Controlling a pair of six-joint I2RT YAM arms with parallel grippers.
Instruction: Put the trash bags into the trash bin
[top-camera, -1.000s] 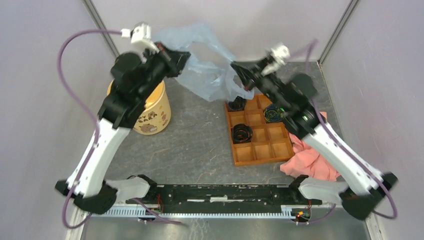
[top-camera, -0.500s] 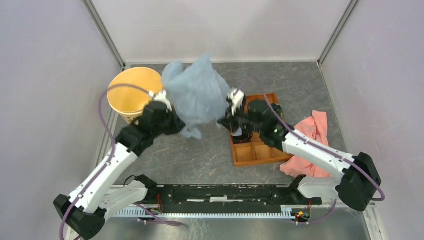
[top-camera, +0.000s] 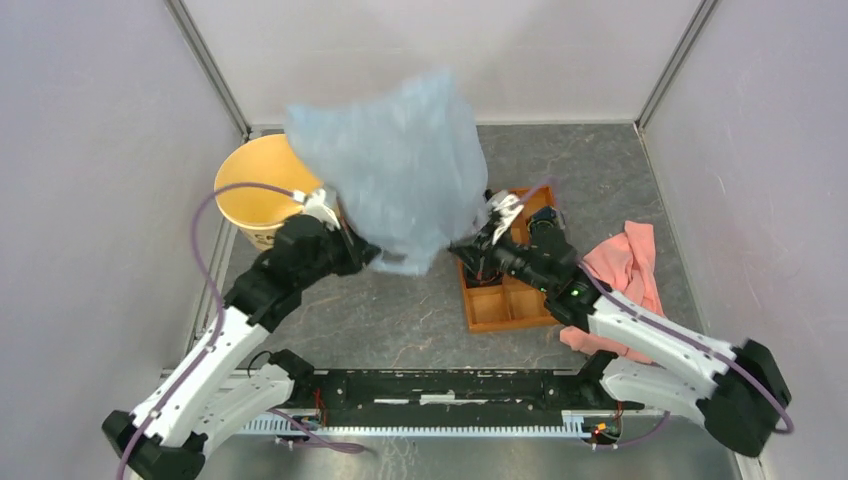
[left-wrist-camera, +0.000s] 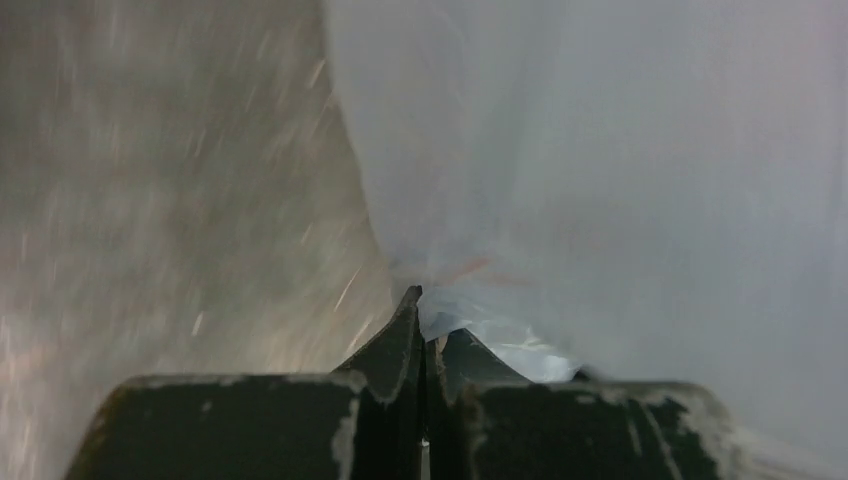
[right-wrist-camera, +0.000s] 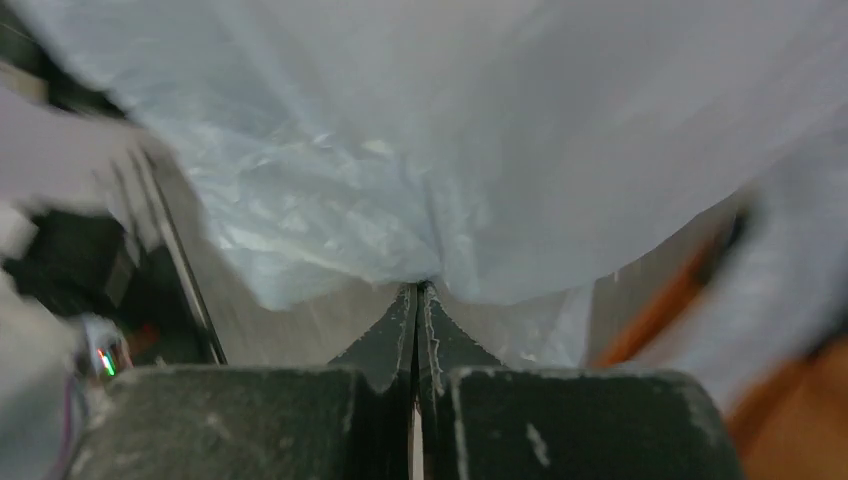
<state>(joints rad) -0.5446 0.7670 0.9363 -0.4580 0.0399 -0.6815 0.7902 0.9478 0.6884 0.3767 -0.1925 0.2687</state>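
Beside trash bin (top-camera: 252, 188), translucent blue trash bag (top-camera: 390, 160) ballooned, left gripper (left-wrist-camera: 422, 302), right gripper (right-wrist-camera: 417, 292) clamped on it

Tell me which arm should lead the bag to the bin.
Left. The left tool grips the trash bag right beside the trash bin; the right tool, also gripping, sits by the orange tray, farther away.

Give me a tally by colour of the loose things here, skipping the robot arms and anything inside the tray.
Pale blue-grey: 1, the trash bag
Cream-yellow: 1, the bucket
Orange: 1, the compartment tray
Pink: 1, the cloth
Total: 4
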